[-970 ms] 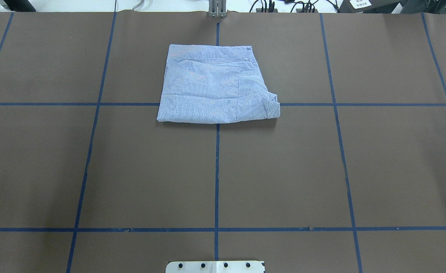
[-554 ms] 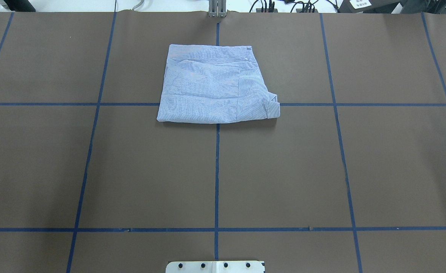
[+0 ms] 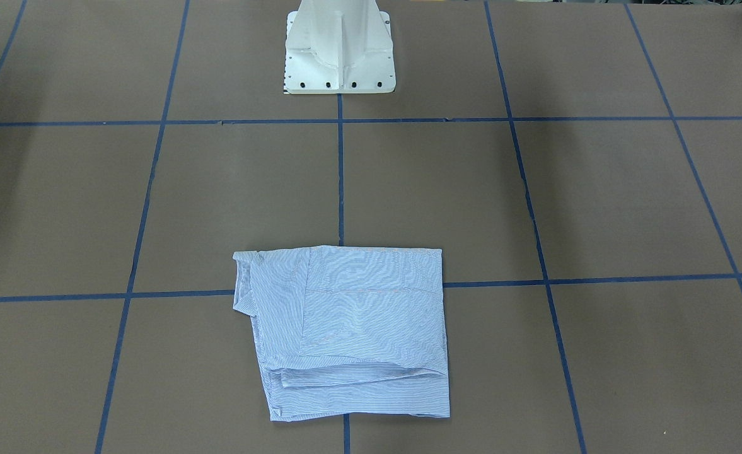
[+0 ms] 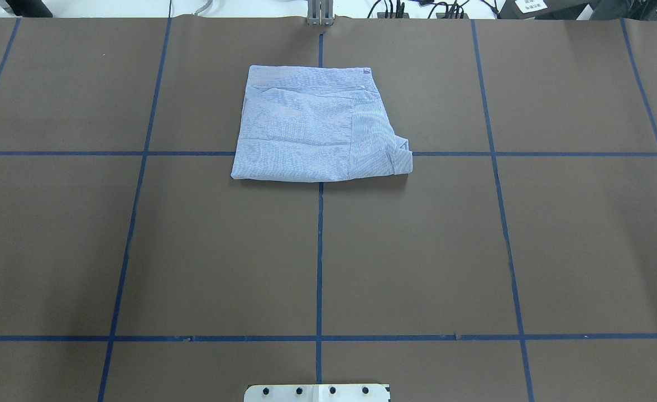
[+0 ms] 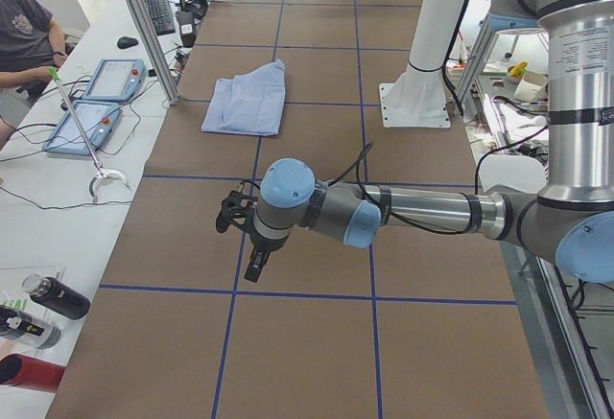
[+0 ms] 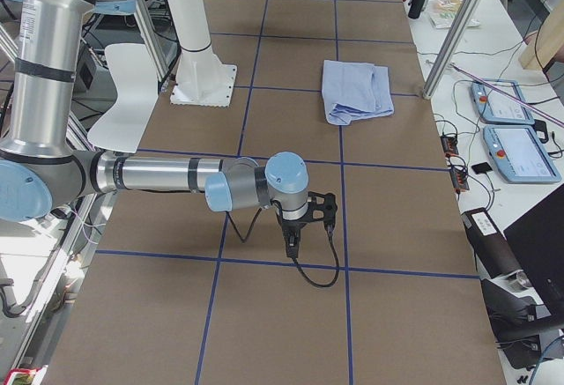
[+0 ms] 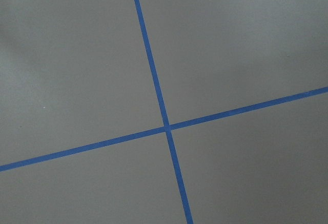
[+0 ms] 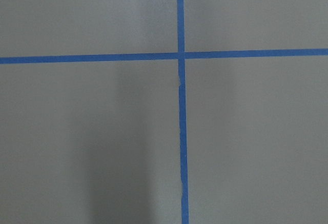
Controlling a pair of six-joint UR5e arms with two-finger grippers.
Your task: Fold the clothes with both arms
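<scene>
The clothes are one light blue and white striped shirt [image 4: 320, 125], folded into a flat, roughly square bundle on the far half of the brown table. Its collar pokes out at one corner [image 3: 243, 284]. The shirt also shows in the side views [image 5: 247, 103] [image 6: 355, 90]. Nothing touches it. My left gripper [image 5: 254, 266] hangs low over the table's left end, far from the shirt; it is open. My right gripper [image 6: 291, 242] hangs low over the right end; it is open too. Both wrist views hold only table and tape.
Blue tape lines [image 4: 319, 251] divide the table into squares. The white pedestal base [image 3: 339, 63] stands at the robot's edge. Teach pendants [image 5: 96, 103] [image 6: 515, 129], bottles [image 5: 48, 299] and a seated person [image 5: 24, 35] are on the side benches.
</scene>
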